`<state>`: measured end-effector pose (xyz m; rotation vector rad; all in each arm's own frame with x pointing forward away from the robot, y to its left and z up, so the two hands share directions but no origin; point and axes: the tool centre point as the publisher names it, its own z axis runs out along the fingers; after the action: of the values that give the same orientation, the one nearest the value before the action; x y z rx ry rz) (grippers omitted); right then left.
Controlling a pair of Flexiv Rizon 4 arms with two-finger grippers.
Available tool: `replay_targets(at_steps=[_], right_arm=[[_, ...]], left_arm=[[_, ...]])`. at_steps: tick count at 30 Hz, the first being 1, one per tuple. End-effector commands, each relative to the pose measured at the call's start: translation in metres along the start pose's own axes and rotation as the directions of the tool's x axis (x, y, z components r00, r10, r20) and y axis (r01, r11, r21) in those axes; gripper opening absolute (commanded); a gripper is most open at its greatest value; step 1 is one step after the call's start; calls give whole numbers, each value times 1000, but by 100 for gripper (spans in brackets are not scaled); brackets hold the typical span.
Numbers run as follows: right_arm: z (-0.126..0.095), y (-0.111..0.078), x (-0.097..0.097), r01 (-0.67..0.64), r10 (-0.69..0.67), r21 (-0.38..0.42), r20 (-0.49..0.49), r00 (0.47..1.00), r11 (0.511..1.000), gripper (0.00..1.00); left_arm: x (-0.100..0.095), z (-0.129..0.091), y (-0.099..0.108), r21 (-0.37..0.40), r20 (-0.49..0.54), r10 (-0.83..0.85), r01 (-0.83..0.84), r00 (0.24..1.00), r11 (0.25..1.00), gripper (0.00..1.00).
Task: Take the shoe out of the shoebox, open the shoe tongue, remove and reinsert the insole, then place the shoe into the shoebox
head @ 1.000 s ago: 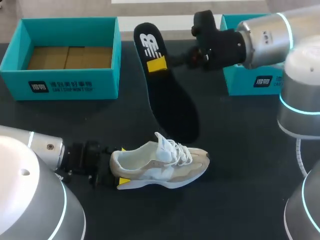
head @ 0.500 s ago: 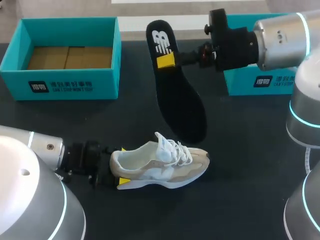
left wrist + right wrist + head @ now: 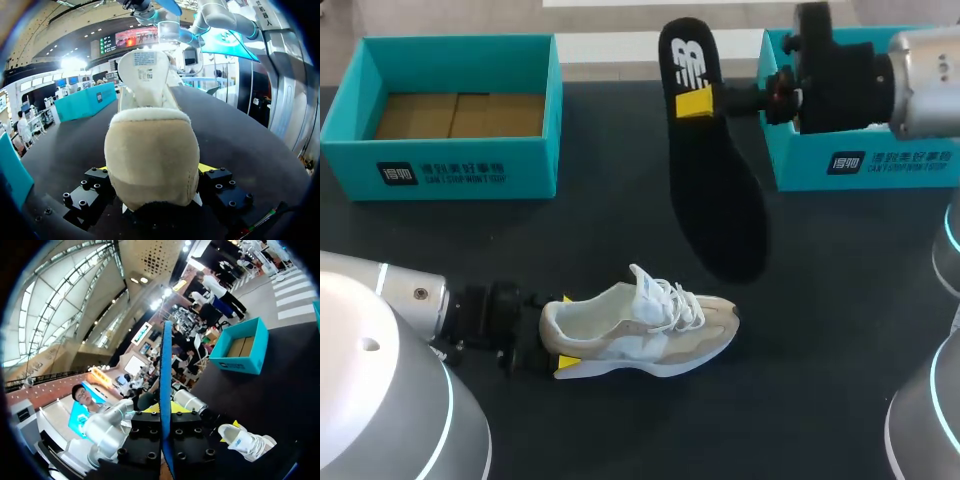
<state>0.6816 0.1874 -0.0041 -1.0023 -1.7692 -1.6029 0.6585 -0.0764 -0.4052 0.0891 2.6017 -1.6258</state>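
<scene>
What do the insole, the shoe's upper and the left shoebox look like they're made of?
The insole: probably foam with matte black fabric facing. The shoe: beige suede-like panels, fuzzy at the heel, white laces. The shoebox: likely cardboard, matte teal outside, plain brown floor.

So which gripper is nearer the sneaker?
Left. The left gripper clamps the heel of the sneaker; the right gripper holds the insole aloft beyond it, by the right shoebox.
</scene>
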Motion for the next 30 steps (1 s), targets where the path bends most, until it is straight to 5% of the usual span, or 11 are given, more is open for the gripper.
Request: replay_targets(at_steps=[1,15,30], right_arm=[[-10,-12,12,5,-6,-28,-7,1000,1000,0],[-3,-25,52,151,-154,-96,-31,988,984,0],[-4,-31,58,150,-154,-65,-68,986,987,0]], left_arm=[[1,1,1,-2,2,1,-1,1000,1000,0],[1,1,1,-2,2,1,-1,1000,1000,0],[1,1,1,-2,2,1,-1,1000,1000,0]])
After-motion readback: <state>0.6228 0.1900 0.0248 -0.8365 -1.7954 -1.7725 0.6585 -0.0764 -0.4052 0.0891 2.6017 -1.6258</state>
